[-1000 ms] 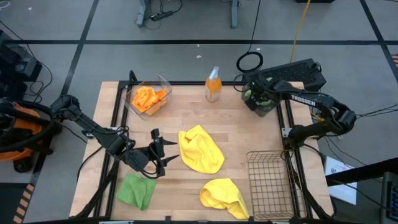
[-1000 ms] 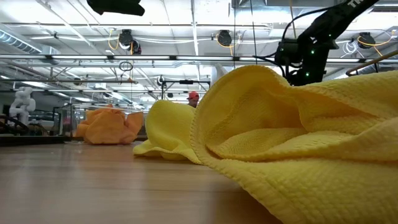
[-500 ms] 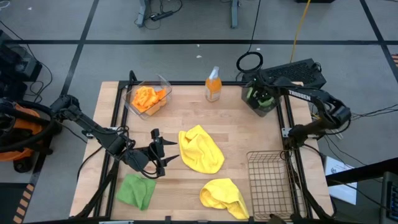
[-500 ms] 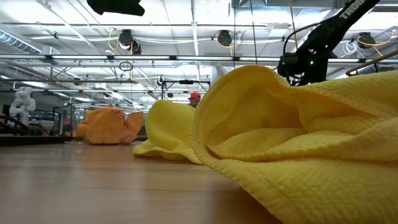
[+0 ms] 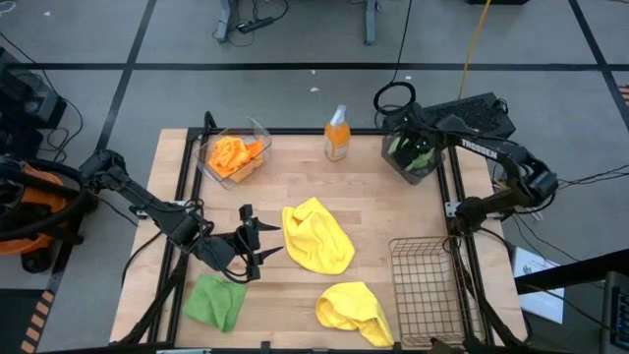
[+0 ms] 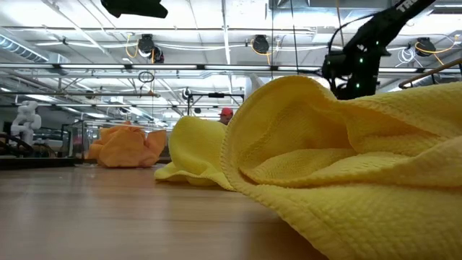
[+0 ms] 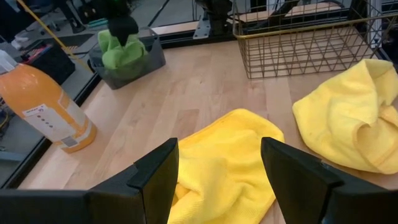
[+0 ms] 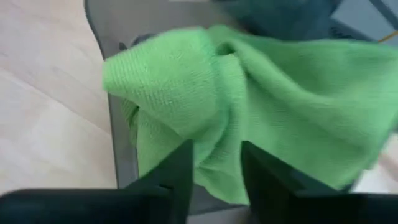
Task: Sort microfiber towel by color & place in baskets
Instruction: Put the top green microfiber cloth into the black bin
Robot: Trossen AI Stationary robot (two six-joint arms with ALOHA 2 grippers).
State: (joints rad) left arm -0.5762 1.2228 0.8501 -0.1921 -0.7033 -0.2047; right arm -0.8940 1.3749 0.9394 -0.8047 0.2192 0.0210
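My left gripper (image 5: 263, 241) (image 7: 217, 180) hovers open just left of a crumpled yellow towel (image 5: 316, 236) (image 7: 224, 168) lying mid-table. A second yellow towel (image 5: 354, 311) (image 7: 348, 115) lies near the front edge. One green towel (image 5: 216, 301) lies at the near left. The orange towels (image 5: 234, 154) sit in the clear basket (image 5: 257, 133). My right gripper (image 5: 411, 149) (image 8: 217, 180) is over the dark smoky basket (image 5: 432, 172) (image 7: 146, 62) at the far right, letting go of another green towel (image 8: 249, 99) (image 7: 121, 53). The wire basket (image 5: 425, 290) stands near right. My right gripper parts its two fingers over a bunched fold of the green towel (image 8: 217, 152), coming from above and pointing down. Several layers look gathered there. The cloth spreads slack below the fingers into the dark basket, and part of it lies over the basket's wall (image 8: 115, 143).
An orange spray bottle (image 5: 337, 135) (image 7: 43, 106) with a white top stands at the far edge between the clear and dark baskets. Bare wood shows between the yellow towels and the far baskets. Black frame rails (image 5: 462, 246) run along the table's sides.
My right gripper dipped a little toward the dark basket and has come back up, still over it, letting go of the green towel. The left arm and the towels on the table have stayed put.
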